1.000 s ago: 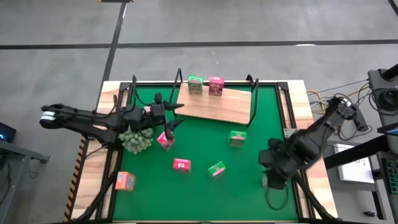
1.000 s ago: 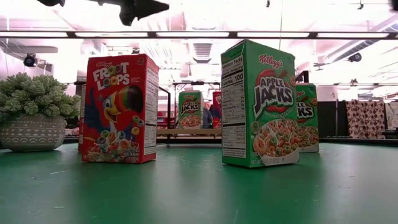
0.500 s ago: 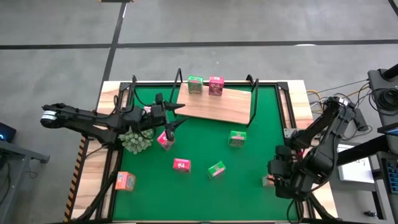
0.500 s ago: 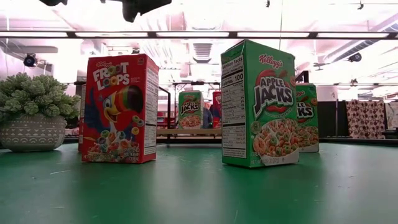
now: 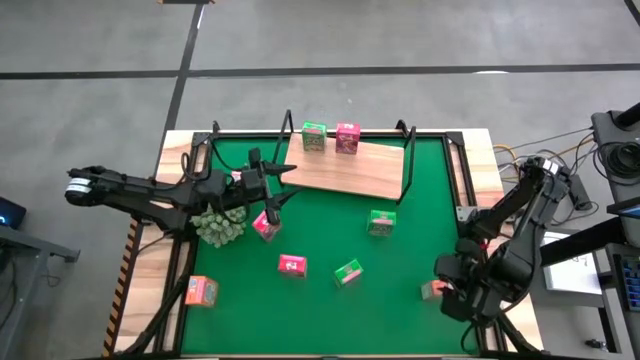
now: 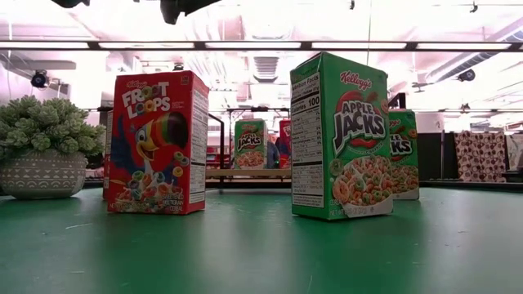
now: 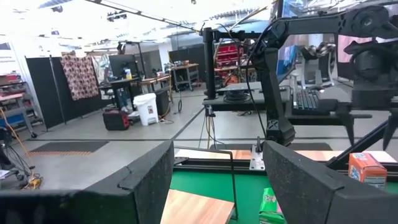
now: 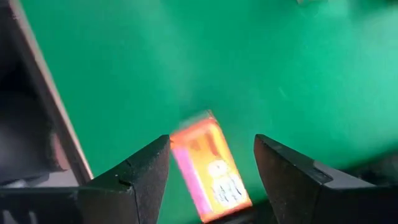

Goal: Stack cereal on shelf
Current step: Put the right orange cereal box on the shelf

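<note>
A: Big picture first. The shelf [image 5: 350,168] sits at the far side of the table mat [image 5: 410,250], well apart from the right gripper [image 5: 447,292], which hangs over the mat's near right corner. Two cereal boxes stand on the shelf already, a green one [image 5: 314,135] and a pink-red one [image 5: 347,137].

B: And the right claw's target?

A: An orange cereal box [image 8: 211,168], lying flat on the mat directly under the right gripper [image 8: 211,177]. In the right wrist view it shows between the two fingers [image 8: 134,180], not touched by either. Its long axis runs away from the wrist, slightly skewed, so the jaws straddle its narrow width. Good line-up, I'd say.

B: Claw state?

A: Spread wide, nothing in it. The arm is folded back on itself and points steeply down. My guess is a straight drop and a squeeze come next.

B: Left side?

A: Left gripper [image 5: 277,183] hovers just off the shelf's left end, fingers wide apart, holding nothing. The arm is stretched out nearly level. A pink-red box [image 5: 265,225] lies just below and near of it, beside the spiky plant [image 5: 220,225].

B: Which arm is nearer the orange box?

A: Right, easily. Left is across the table. Another orange box [image 5: 201,291] sits at the near left corner, closer to the left arm.
</note>
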### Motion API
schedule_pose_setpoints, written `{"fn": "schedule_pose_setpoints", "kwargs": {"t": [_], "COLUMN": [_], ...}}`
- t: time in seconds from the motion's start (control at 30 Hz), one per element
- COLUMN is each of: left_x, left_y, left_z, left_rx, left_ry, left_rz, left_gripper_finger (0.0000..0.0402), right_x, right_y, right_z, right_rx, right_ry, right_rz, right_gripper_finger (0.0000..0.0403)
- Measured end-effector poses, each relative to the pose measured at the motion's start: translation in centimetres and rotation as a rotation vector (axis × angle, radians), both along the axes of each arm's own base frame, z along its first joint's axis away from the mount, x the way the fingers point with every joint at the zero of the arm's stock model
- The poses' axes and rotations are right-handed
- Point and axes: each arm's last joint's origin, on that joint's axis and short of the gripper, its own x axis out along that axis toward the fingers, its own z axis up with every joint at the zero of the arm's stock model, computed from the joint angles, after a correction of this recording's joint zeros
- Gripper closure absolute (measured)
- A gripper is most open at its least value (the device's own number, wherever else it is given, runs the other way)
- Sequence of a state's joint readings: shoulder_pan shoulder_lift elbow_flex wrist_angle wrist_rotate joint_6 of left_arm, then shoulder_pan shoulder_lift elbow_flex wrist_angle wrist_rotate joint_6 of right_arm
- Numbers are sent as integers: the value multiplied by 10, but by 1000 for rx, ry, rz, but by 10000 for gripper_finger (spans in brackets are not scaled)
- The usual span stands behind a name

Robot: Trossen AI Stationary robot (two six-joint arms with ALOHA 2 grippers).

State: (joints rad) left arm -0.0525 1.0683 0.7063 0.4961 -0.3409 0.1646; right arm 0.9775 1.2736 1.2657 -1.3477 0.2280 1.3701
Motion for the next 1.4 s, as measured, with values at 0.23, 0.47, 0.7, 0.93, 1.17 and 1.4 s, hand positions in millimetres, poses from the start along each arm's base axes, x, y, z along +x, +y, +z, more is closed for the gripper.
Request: {"fn": "schedule_pose_setpoints", "kwargs": {"t": [0.23,0.47,0.7,0.93,1.17,1.4], "left_x": [0,1,1,2,2,2], "left_y": [0,0,0,0,0,0], "left_z": [0,-1,-1,-2,-2,-2], "left_rx": [13,14,24,32,32,32], "left_ry": [4,8,13,20,20,20], "left_rz": [2,2,3,4,4,4], "left_gripper_finger": [171,171,171,171,171,171], "right_x": [-3,-8,-14,-13,-13,-14], "right_y": [0,2,6,7,8,9], "right_z": [0,-8,-11,-21,-31,-44], "right_rx": [11,10,4,11,8,26], "right_ry": [10,60,65,58,65,103], "right_rz": [-34,1,30,41,77,107], "right_gripper_finger": [137,100,105,119,117,116]}}
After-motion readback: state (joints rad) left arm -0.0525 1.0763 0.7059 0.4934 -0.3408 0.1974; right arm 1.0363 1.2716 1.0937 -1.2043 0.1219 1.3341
